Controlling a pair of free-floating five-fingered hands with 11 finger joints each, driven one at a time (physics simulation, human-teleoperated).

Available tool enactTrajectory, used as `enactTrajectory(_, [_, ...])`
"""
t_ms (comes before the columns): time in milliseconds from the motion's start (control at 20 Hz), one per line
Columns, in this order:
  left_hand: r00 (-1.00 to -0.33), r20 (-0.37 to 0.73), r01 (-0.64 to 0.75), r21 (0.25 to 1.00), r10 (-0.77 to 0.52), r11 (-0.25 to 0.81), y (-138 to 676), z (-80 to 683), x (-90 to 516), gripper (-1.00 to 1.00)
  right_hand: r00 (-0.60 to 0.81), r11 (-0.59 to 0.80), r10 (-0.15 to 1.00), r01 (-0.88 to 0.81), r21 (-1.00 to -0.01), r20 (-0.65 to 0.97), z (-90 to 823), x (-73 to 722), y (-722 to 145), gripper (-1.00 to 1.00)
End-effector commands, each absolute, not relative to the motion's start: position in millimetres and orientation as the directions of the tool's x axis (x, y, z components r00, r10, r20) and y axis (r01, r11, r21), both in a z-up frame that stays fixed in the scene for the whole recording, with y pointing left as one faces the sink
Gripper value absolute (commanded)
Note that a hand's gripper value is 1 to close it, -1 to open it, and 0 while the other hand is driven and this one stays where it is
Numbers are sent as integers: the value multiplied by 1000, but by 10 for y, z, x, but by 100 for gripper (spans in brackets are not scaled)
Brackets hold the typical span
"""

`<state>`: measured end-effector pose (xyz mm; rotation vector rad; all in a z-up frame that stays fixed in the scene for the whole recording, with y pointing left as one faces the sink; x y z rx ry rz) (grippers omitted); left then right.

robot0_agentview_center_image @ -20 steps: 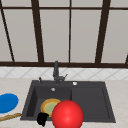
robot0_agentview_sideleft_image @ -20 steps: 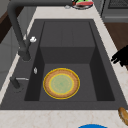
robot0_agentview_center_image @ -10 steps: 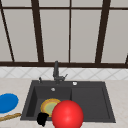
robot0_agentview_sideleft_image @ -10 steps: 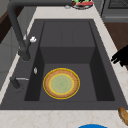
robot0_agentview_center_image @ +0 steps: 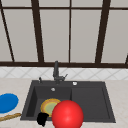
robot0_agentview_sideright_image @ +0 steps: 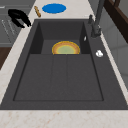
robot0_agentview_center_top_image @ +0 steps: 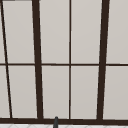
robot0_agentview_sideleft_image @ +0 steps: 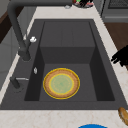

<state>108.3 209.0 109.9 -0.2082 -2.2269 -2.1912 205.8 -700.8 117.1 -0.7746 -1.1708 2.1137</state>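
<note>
In the front view the left hand (robot0_agentview_center_image: 42, 119) hovers at the near rim of the dark sink (robot0_agentview_center_image: 88, 100), low in the picture and holding nothing. Just to its right a large red ball (robot0_agentview_center_image: 67, 115) fills the foreground and hides part of the round plate (robot0_agentview_center_image: 48, 105), which lies flat on the floor of the basin, in the sink's left half. The faucet (robot0_agentview_center_image: 56, 71) stands behind the basin. On the counter to the left lie 1 blue dish (robot0_agentview_center_image: 7, 102) and 1 wooden stick (robot0_agentview_center_image: 10, 116), well apart from the hand.

From the left side, the hand (robot0_agentview_sideleft_image: 121, 57) shows at the picture's right edge, above the counter strip along the sink's front, its fingers pointing toward the basin and gripping nothing. The plate (robot0_agentview_sideleft_image: 61, 83), with a yellow-orange rim and a green middle, sits alone in the basin, apart from the hand. The faucet (robot0_agentview_sideleft_image: 17, 32) rises along the picture's left edge.

From the right side, the hand (robot0_agentview_sideright_image: 17, 16) hangs over the front counter edge level with the basin, its fingers spread and loosely bent, with nothing between them. The plate (robot0_agentview_sideright_image: 65, 48) lies at the basin's bottom, partly hidden by the step to the draining board. The blue dish (robot0_agentview_sideright_image: 54, 8) and the stick (robot0_agentview_sideright_image: 37, 11) lie beyond the sink's end.

The upper view shows the window (robot0_agentview_center_top_image: 70, 62) with its dark bars and the tip of the faucet (robot0_agentview_center_top_image: 56, 122).
</note>
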Motion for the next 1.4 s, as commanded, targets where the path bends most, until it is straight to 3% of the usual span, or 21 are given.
enactTrajectory(0, [-991,101,102,995,87,12,2090,1099,1083,0,-671,-398,733,-284,-872,-116,1010,2124,-7149,-100])
enactTrajectory(250, [-991,101,102,995,87,12,2090,1099,1083,0,-690,-374,721,-303,-877,-69,1192,2317,-7277,-100])
enactTrajectory(500, [-991,101,102,995,87,12,2090,1099,1083,0,-685,-277,723,-403,-872,87,1261,2450,-7260,-100])
enactTrajectory(550, [-991,101,102,995,87,12,2090,1099,1083,0,-686,-274,721,-413,-868,99,1244,2501,-7235,100])
enactTrajectory(850, [-991,101,102,995,87,12,2090,1099,1083,0,-693,-340,721,-360,-869,5,1168,2515,-7240,100])
enactTrajectory(1350, [-991,101,102,995,87,12,2090,1099,1083,0,-698,-314,715,-263,-913,-45,1241,2518,-7219,100])
